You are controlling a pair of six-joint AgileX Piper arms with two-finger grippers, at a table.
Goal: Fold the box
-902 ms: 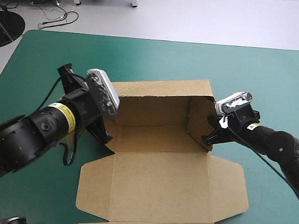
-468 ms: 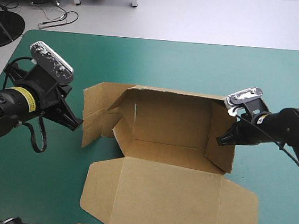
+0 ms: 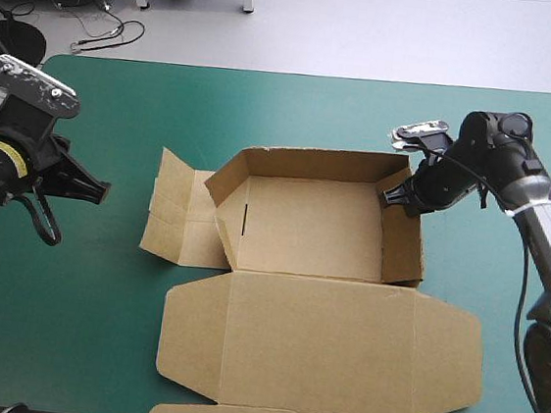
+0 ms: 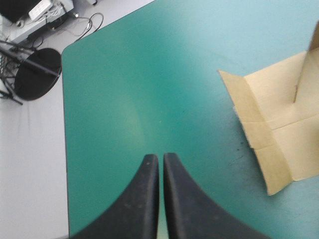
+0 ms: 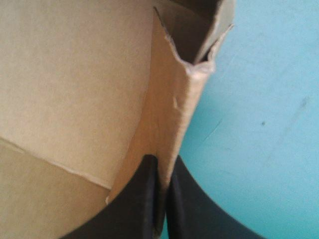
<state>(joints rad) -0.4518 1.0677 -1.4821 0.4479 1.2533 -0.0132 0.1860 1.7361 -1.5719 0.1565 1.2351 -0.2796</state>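
Lid (image 3: 320,344) near edge cut off. Right gripper (image 5: 162,162) clamps box (image 3: 303,224) wall, apparently near far corner. Left gripper (image 4: 160,158) closed, empty, withdrawn since earlier.

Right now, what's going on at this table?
Two robot arms are folding a brown box. The right gripper is shut on the box's right wall near its far corner. The left gripper is shut and empty, over the teal-green cover left of the box. A left flap and the lid lie flat.
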